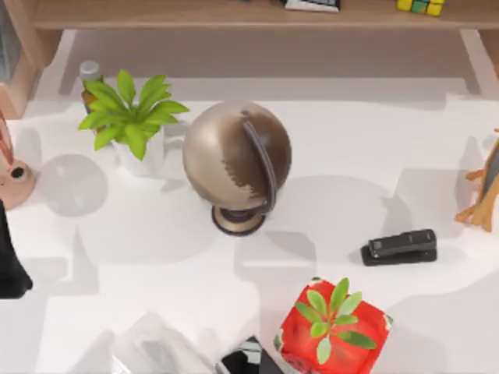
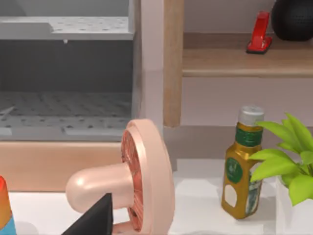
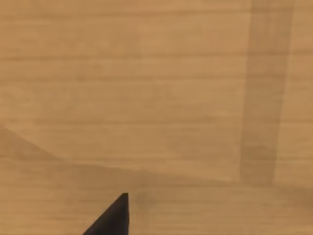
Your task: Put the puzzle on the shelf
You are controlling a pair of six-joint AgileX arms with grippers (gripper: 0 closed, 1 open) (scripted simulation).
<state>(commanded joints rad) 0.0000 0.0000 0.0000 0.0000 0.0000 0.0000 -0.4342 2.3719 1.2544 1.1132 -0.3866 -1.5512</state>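
Puzzle [image 1: 420, 6] sits on the shelf [image 1: 195, 13], near the shelf's right end at the far edge of the tabletop [image 1: 351, 156], yellow and green tiles showing. It stands free, nothing touching it.

Left arm [image 1: 9, 261] is at the tabletop's left edge. Its wrist view shows a dark claw tip [image 2: 95, 218] low in front of a pink desk fan standing upright, with an olive-gold bottle [image 2: 242, 169] and green leaves beyond. Can't tell whether that claw is wide or narrow.

Right wrist view shows light-brown wood grain close up and one dark claw fingertip [image 3: 115, 215] (can't tell its state either).

Rest of the tabletop:
- globe [image 1: 236, 156] on a round base, roughly centre
- leafy plant in a white pot [image 1: 131, 117] left of the globe, the bottle just behind it
- black stapler [image 1: 399, 247] toward the right side
- red cube-shaped plant pot [image 1: 331, 327] at the near edge, well apart from the shelf
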